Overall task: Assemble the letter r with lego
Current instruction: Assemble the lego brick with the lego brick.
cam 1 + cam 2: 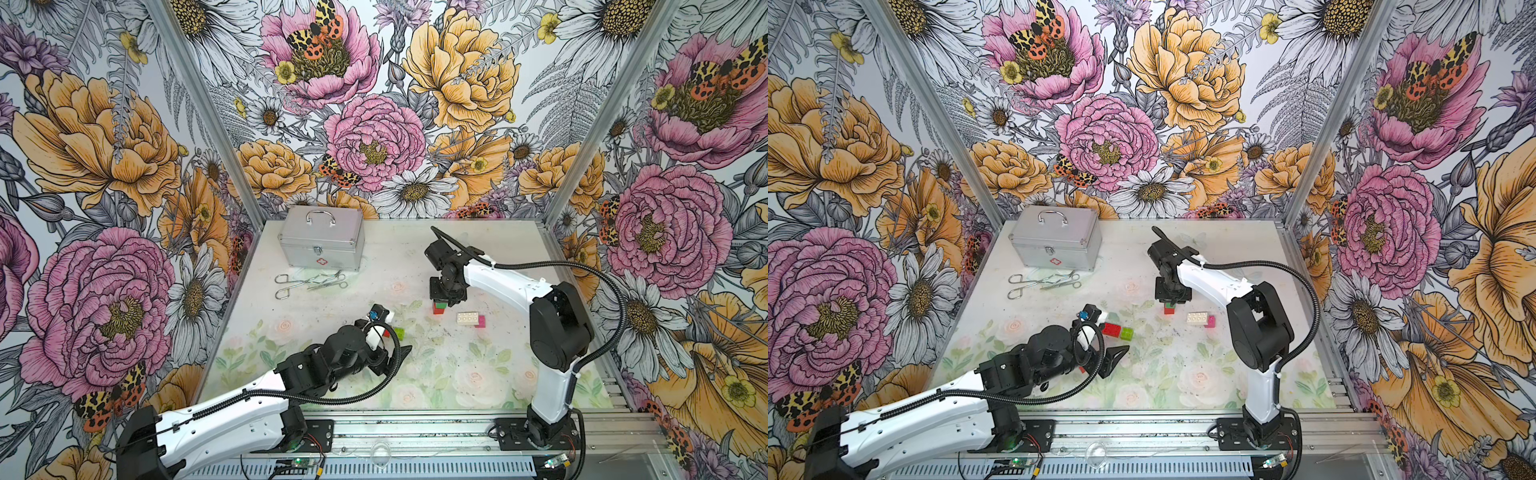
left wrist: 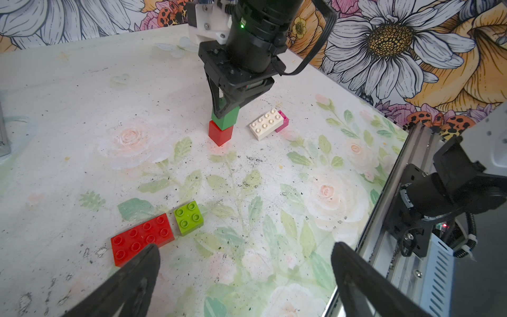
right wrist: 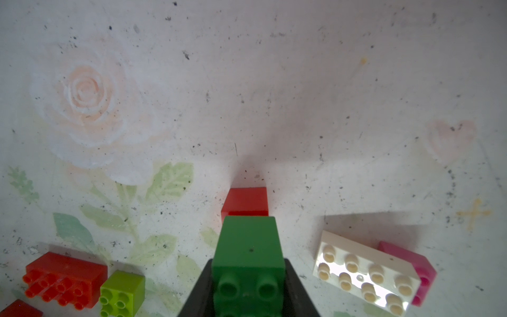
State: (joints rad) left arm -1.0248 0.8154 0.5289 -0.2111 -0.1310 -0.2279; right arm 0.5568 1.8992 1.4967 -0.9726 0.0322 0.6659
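Right pincer (image 2: 225, 111): closed on the green brick (image 2: 227, 120), pads on its opposite side walls.
Left pincer (image 2: 244, 274): jaws wide apart, holding nothing, near the long red brick (image 2: 141, 237).
Green brick: atop the red cube (image 2: 219, 134), touching it and slightly skewed.
Loose bricks: lime brick (image 2: 188, 217) just beside the long red brick; white brick (image 2: 266, 123) against the pink brick (image 2: 282, 123).
Handling: we judge the bricks light, rigid and smooth-walled. We grip across the flat walls, leave the studs clear and press straight down.
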